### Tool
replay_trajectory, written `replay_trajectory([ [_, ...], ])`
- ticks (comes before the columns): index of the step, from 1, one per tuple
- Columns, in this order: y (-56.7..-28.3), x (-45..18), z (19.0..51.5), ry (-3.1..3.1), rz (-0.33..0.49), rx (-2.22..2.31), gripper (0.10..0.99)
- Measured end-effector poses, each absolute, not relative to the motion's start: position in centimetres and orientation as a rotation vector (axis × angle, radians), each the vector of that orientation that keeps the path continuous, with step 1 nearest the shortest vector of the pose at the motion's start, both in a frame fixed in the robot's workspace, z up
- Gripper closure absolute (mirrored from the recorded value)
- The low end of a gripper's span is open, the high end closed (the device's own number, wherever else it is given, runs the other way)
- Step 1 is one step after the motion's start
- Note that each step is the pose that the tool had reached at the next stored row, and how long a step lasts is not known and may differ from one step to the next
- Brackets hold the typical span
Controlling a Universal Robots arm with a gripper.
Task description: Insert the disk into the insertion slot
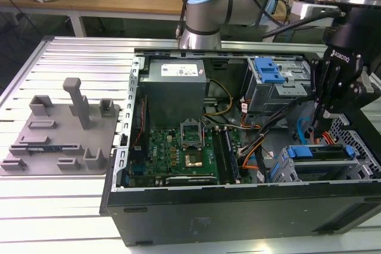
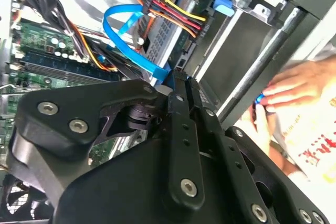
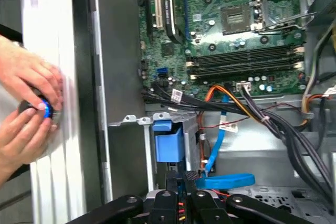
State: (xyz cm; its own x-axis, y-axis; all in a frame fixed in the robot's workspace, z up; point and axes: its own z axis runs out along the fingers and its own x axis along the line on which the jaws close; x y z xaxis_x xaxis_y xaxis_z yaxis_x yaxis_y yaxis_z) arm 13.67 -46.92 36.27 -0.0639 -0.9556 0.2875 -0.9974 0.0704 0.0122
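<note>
Standing by the slatted metal surface (image 1: 71,57), I see one open computer case (image 1: 238,206) lying on it, and the arm's gripper (image 1: 320,124) reaches down into the case at about 3 o'clock in the exterior view. The jaws point down toward the small drive cage. They are nearly closed, and something is gripped in them, though what it is I cannot tell.

The disk (image 1: 299,151) sits low in the case at about 4 o'clock, just beneath the gripper. Its bright blue carrier shows at the mouth of the insertion slot (image 1: 309,172), with a dark flat slab running back into the grey cage. In the first wrist view the blue carrier end (image 3: 168,142) lies just ahead of the gripper (image 3: 181,179), and a blue flat cable (image 3: 226,180) curls beside it.

By count there is one disk, one small cage, and one larger bay with a blue ribbed top (image 1: 268,71) at about 1 o'clock. There is one green motherboard (image 1: 184,153) near the middle. One grey fixture plate (image 1: 59,135) lies outside the case at 9 o'clock.

Two hands of a person (image 3: 26,77) (image 3: 21,140) show in the first wrist view beyond the case wall, both around a small black and blue object (image 3: 44,109).
</note>
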Motion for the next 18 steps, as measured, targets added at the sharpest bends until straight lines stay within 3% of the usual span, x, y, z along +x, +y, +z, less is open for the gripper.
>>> replay_trajectory([
  [7, -48.2, 13.7, 36.3, -2.192, 0.161, 2.049, 0.925],
  [18, -51.1, 13.7, 36.3, -2.235, 0.076, 2.092, 0.925],
])
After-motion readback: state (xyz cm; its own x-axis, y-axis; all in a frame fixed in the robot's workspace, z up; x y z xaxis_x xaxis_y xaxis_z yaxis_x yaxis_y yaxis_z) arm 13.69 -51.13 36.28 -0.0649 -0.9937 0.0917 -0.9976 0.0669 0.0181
